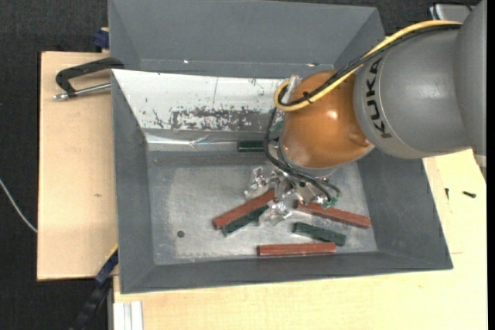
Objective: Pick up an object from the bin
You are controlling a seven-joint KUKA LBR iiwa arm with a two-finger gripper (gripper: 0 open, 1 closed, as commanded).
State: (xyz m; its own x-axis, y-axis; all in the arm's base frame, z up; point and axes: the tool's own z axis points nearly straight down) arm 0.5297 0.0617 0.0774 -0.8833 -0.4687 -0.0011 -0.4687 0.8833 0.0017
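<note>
Several flat sticks lie loose on the floor of the grey bin. The jaws, hidden under the orange cover, sit low over the cluster; we cannot tell whether they are spread or pressed together. Touching or just beside them lies a slanting red-brown stick on a dark green stick. A second red-brown stick lies on their other side. We judge the low stance suits a grasp here.

Grey arm enters from right, thick link lying level, KUKA lettering on its end. Rounded orange cover on wrist, tilted down-left. Yellow cable runs along top of link, loops into cover. Metal gripper just below cover, pointing down.
</note>
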